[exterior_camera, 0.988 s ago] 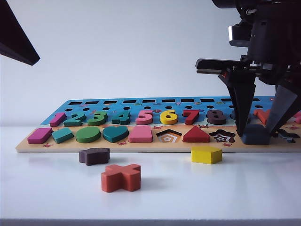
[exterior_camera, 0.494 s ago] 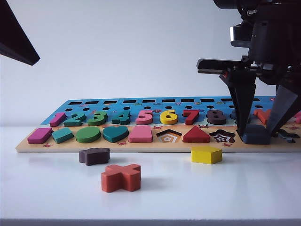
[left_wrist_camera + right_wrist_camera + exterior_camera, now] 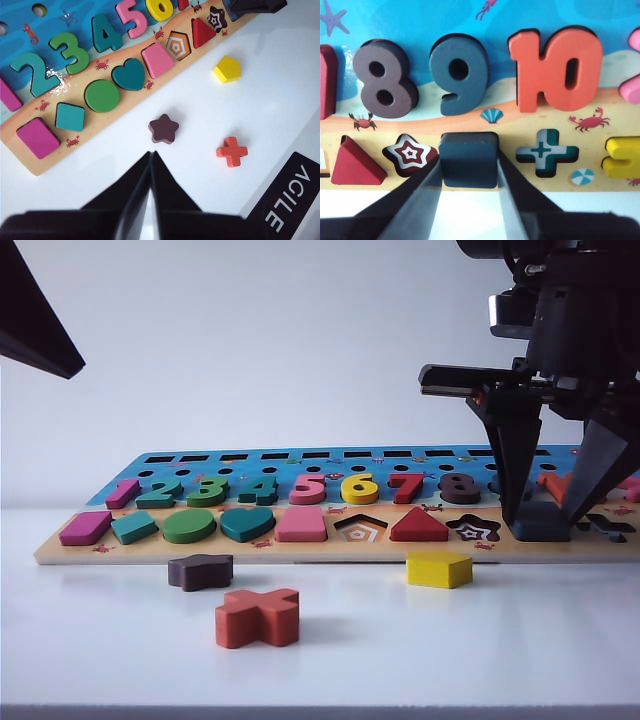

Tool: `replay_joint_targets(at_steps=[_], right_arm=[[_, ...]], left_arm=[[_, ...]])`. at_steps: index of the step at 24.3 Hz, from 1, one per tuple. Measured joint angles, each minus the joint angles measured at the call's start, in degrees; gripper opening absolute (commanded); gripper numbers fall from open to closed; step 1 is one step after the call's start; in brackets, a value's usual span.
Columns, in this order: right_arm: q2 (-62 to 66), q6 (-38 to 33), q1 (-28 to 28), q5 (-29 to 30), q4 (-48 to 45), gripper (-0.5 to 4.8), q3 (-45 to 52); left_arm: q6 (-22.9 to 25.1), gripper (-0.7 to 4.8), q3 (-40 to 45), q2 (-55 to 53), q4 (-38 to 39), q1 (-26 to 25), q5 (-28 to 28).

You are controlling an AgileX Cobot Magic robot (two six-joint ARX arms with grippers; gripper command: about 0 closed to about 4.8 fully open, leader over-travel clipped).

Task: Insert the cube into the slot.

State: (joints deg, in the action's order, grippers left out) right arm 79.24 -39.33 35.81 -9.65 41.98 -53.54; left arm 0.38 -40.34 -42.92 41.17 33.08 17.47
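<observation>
Since the earlier frames, the cube (image 3: 541, 522) has shifted slightly back over the puzzle board (image 3: 300, 550), while the loose pieces keep their places. The right gripper (image 3: 469, 167) stands over the board's right end, its two fingers pressed against opposite sides of the cube, which sits at the slot between the star-shaped cutout (image 3: 411, 152) and the cross-shaped cutout (image 3: 546, 151); the slot itself is hidden beneath it. The left gripper (image 3: 151, 162) hovers above the bare table, jaws together, empty. The yellow pentagon block (image 3: 439, 569), star block (image 3: 200, 571) and orange-red cross block (image 3: 257, 617) lie before the board.
</observation>
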Motion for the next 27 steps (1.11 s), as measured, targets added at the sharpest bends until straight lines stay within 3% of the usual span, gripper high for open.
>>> replay_joint_targets(at_steps=[5, 11, 18, 27], right_arm=[[0.0, 0.9, 0.0, 0.0, 0.0, 1.37, 0.0], [0.0, 1.8, 0.0, 0.1, 0.0, 1.69, 0.0], [0.0, 1.9, 0.0, 0.4, -0.1, 2.46, 0.0], [-2.7, 1.9, -0.1, 1.0, -0.3, 2.53, 0.2]], left_arm=[[0.0, 0.1, 0.0, 0.0, 0.0, 0.0, 0.0], [0.0, 0.1, 0.0, 0.0, 0.0, 0.0, 0.0], [0.0, 0.1, 0.0, 0.0, 0.0, 0.0, 0.0], [0.0, 0.1, 0.0, 0.0, 0.0, 0.0, 0.0]])
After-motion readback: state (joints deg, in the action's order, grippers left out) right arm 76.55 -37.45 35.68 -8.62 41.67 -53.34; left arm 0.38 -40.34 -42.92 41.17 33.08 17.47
